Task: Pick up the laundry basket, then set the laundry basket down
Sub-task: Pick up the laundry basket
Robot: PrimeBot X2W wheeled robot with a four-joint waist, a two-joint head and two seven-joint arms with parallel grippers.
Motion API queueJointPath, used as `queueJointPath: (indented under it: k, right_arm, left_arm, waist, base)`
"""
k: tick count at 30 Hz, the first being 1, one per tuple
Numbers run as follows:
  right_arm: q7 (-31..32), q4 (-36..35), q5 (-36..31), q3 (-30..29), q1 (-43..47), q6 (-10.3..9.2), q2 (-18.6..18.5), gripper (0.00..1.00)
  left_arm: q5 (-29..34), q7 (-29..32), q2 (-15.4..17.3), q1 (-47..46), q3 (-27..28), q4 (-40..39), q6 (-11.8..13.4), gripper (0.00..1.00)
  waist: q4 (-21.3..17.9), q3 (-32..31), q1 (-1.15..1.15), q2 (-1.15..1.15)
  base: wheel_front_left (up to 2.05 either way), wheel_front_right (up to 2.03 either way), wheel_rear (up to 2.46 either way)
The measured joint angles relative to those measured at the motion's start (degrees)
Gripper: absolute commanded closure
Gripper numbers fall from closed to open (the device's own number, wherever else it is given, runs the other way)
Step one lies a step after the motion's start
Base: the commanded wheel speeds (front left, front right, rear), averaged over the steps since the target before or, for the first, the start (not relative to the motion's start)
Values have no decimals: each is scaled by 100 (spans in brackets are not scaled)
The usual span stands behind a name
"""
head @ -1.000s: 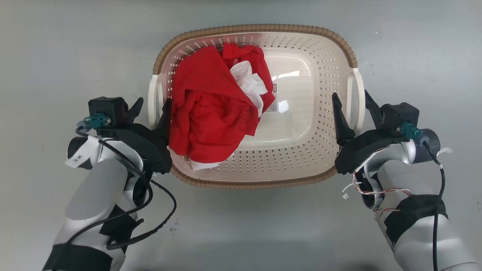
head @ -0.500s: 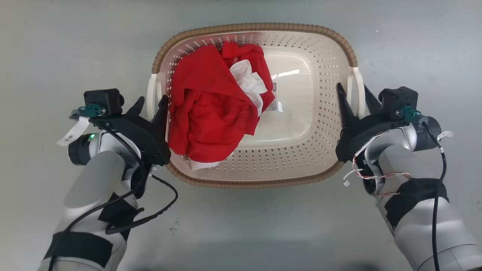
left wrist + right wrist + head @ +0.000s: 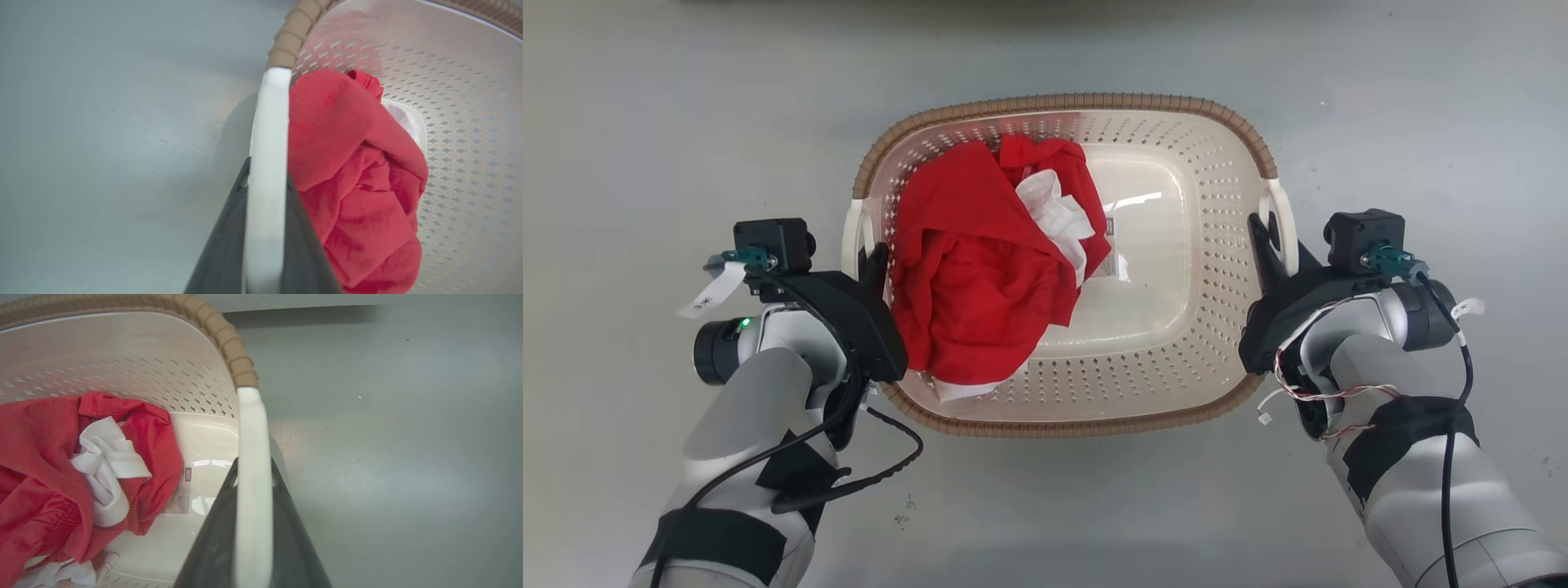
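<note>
the laundry basket [image 3: 1176, 384], holding red and white clothes [image 3: 980, 278], sits between the two arms against the grey floor [image 3: 645, 122], with the left gripper [image 3: 863, 260] clamped on its left white handle [image 3: 267, 163] and the right gripper [image 3: 1281, 245] clamped on its right white handle [image 3: 253, 465].

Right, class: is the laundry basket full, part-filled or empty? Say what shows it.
Part-filled. The laundry basket holds a crumpled red garment and white cloth in its left half; the right half's floor is uncovered.
</note>
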Motion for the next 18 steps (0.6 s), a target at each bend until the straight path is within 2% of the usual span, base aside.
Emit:
queueJointPath:
  k: [18]
  right_arm:
    - [420, 755, 309, 41, 248, 215, 97, 100]
  left_arm:
    - [-240, 186, -159, 315, -3, 520, -23, 100]
  waist:
    - [-16, -1038, 0, 0]
  base:
    - [0, 0, 0]
